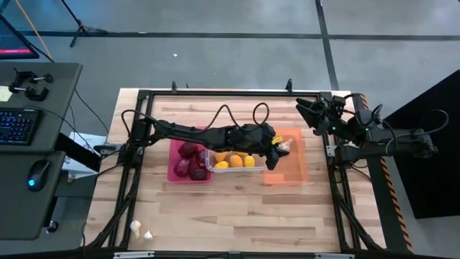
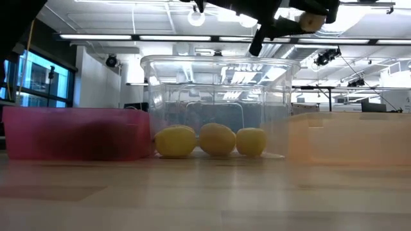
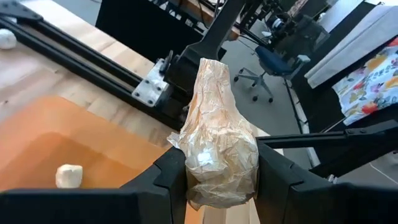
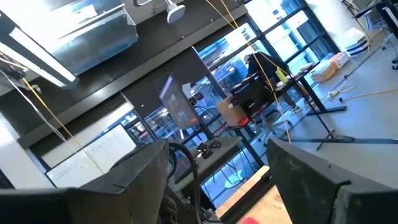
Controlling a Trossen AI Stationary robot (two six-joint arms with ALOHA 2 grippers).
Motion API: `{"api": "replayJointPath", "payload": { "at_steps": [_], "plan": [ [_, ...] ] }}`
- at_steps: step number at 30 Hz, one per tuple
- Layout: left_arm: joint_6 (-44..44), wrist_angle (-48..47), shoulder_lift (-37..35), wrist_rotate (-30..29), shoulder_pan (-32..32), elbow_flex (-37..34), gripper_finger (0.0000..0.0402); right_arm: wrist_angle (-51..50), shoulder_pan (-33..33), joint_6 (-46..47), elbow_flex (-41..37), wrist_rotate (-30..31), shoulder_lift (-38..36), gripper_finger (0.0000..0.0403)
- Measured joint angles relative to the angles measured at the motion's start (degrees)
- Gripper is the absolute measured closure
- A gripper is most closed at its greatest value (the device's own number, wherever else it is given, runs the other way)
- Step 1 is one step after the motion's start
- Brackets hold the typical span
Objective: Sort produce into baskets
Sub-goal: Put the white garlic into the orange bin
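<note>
My left gripper (image 1: 279, 147) hangs over the orange basket (image 1: 295, 171), shut on a whitish garlic bulb (image 3: 219, 143). Another garlic piece (image 3: 69, 175) lies in the orange basket. The clear basket (image 1: 210, 164) holds several yellow lemons (image 2: 217, 140). The red basket (image 1: 175, 173) holds dark red lumps (image 1: 190, 160). Two garlic bulbs (image 1: 141, 231) lie on the table near its front left corner. My right gripper (image 4: 217, 180) is open and empty, raised at the table's far right corner (image 1: 314, 111). My left gripper pinches the garlic bulb's fat lower part (image 3: 217, 165) between its two fingers (image 3: 171, 171). The bulb's papery neck (image 3: 211, 78) sticks out past the fingertips. The bulb is lifted clear above the orange basket.
The three baskets stand side by side mid-table, red at the left, clear in the middle, orange at the right. A black metal frame (image 1: 215, 93) runs around the table. Bare wood (image 1: 237, 216) lies between the baskets and the near edge.
</note>
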Motion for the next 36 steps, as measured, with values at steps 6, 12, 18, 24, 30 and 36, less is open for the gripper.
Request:
{"api": "replayJointPath", "payload": {
  "at_steps": [6,12,18,24,30,36],
  "plan": [
    [0.2,-0.3,0.0,-0.5,0.2,0.0,0.0267,-0.7,0.0,0.0,0.0,0.0,0.0,0.0142],
    [0.2,0.1,0.0,-0.7,0.5,0.0,0.0221,-1.3,0.0,0.2,0.0,0.0,0.1,0.0142],
    [0.4,0.0,0.0,-0.7,1.1,0.0,0.0178,-3.2,0.0,1.6,0.0,0.0,0.8,0.0142],
    [5.1,-4.1,-1.2,6.2,2.5,0.0,0.0151,-3.4,0.0,2.1,0.0,0.0,1.6,0.0142],
    [10.9,-21.8,-9.0,2.9,4.3,0.0,0.0149,-3.5,0.0,1.4,0.0,0.0,1.6,0.0142],
    [13.6,-38.8,-19.3,-12.4,1.5,-0.5,0.0149,-9.7,0.5,3.6,0.0,0.0,2.0,0.0142]
  ]
}}
